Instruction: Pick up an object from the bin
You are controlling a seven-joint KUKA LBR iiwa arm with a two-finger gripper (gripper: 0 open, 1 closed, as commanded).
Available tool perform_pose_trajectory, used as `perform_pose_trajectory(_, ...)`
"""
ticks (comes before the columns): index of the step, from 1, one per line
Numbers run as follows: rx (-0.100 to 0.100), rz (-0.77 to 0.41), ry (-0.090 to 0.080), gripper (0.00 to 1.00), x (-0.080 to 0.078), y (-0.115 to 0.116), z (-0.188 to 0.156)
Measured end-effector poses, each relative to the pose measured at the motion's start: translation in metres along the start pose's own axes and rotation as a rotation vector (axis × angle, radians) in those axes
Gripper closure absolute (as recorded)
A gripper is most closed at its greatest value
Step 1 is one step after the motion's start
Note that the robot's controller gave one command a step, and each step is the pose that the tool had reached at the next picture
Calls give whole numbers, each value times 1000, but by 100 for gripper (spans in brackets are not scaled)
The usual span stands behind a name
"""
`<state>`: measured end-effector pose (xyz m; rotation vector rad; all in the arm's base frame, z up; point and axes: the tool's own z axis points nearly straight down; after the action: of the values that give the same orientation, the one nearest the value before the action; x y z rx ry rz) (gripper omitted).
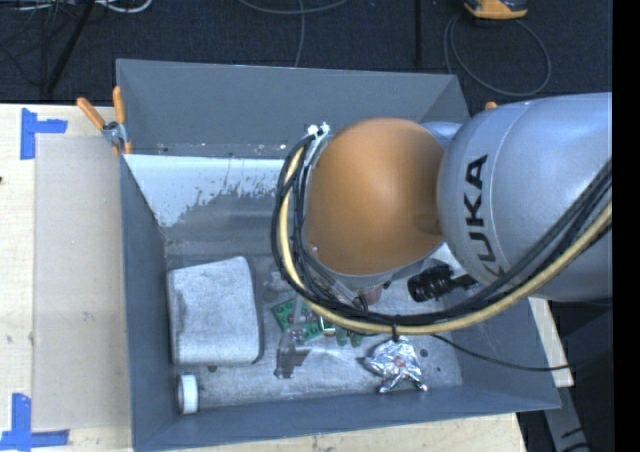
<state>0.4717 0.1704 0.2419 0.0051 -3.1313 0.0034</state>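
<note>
Arm [520, 210] low in the bin [140, 280], end effector [289, 352] touching or just beside a small green piece [284, 315] near the floor's middle.

The arm enters from 3 o'clock, its orange cover [370, 195] hiding the wrist. A white foam block [212, 310] lies at 9 o'clock, crumpled foil [397, 365] at 5 o'clock and a white cap [187, 392] at 7 o'clock. Whether the end effector is apart or together I cannot tell. The green piece looks light, thin and stiff, so it is probably best pinched across its narrow edges. It may slip if taken by a corner.
</note>
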Motion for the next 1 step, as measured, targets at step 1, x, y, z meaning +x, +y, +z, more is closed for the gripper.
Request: perform_pose_trajectory(1,2,-120,-3,0,-51,-73,79)
